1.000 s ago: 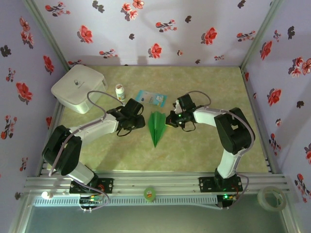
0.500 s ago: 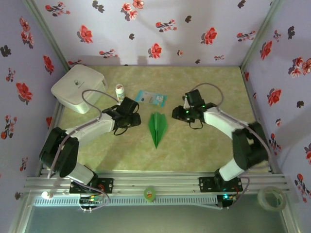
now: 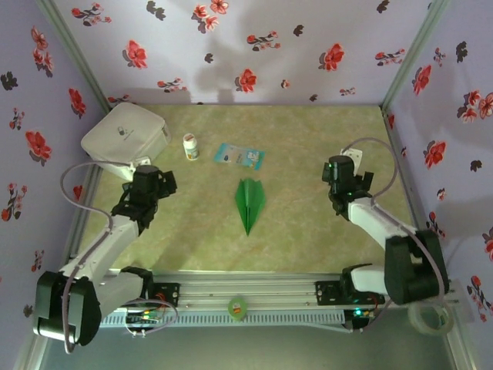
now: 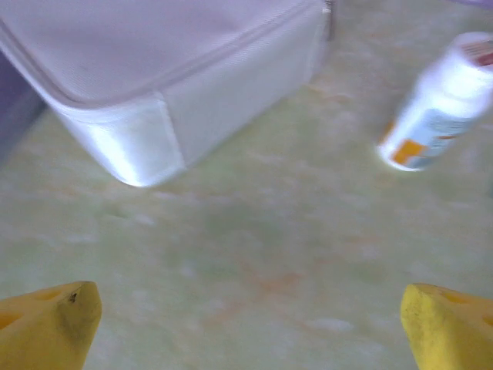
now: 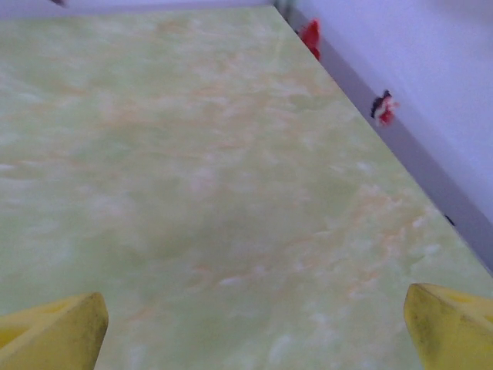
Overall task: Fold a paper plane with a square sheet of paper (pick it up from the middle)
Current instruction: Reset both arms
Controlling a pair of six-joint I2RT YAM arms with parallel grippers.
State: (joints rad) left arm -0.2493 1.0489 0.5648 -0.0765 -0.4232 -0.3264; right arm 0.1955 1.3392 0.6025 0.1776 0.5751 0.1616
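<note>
The paper plane (image 3: 249, 202) lies fully folded on the tabletop (image 3: 308, 239). The left claw (image 4: 246, 327) and right claw (image 5: 254, 327) both hang wide open and empty, well apart from it. The job looks done, with only parking left.

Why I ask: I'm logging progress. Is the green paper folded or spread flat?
Folded: the paper plane lies on the table as a slim pointed dart with a lengthwise crease down its middle.
</note>
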